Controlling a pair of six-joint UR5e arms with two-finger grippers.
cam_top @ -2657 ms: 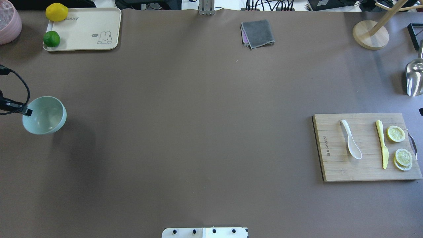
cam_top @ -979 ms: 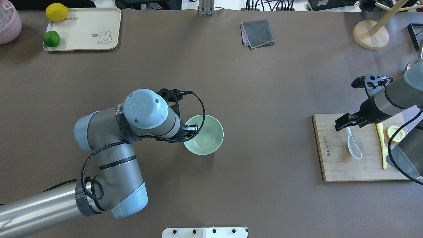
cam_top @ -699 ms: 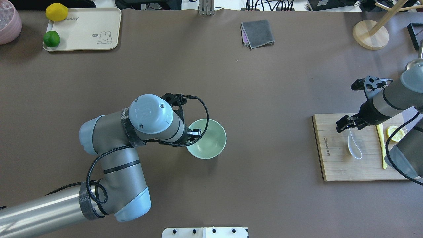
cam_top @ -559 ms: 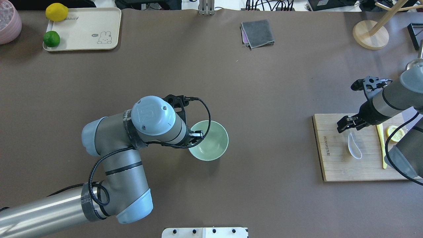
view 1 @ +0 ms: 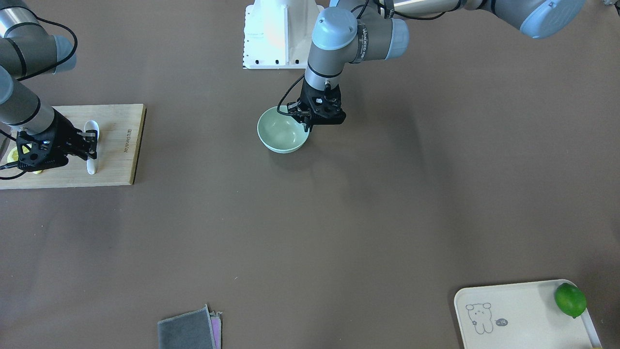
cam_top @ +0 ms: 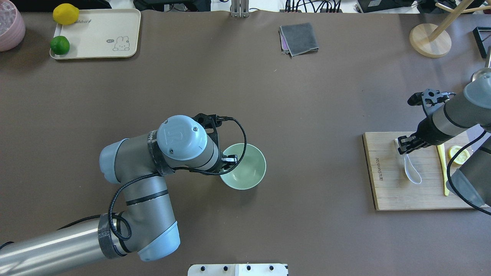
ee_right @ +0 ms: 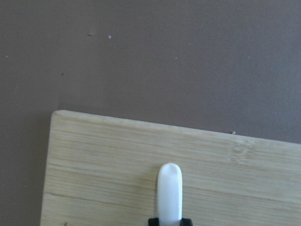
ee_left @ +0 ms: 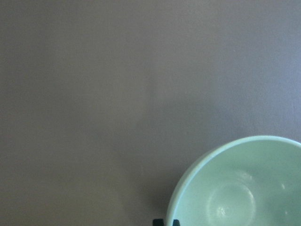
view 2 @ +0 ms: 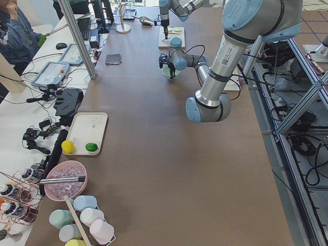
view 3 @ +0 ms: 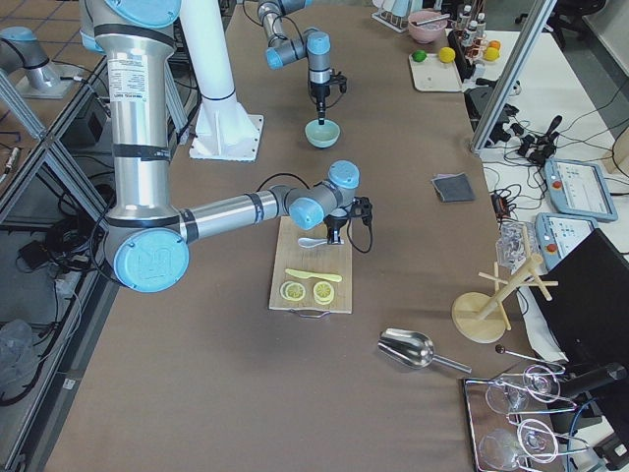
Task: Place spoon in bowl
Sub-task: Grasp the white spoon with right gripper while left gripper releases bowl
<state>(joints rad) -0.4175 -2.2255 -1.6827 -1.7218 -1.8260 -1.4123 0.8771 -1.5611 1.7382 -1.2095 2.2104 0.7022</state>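
Right end effector (cam_top: pixel 406 147) closes on white glossy soup spoon (cam_top: pixel 413 174) handle; left end effector (cam_top: pixel 230 160) pinches round mint-green bowl (cam_top: pixel 250 173) rim; we advise level lift

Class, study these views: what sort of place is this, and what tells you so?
Probably a robotics lab, not a real kitchen: two robot arms work at a covered table, control tablets sit beside it, and a cutting board looks like a prop.

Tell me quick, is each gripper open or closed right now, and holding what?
Left gripper: closed on the rim of the bowl.
Right gripper: still closing on the handle of the spoon, which lies on the cutting board.
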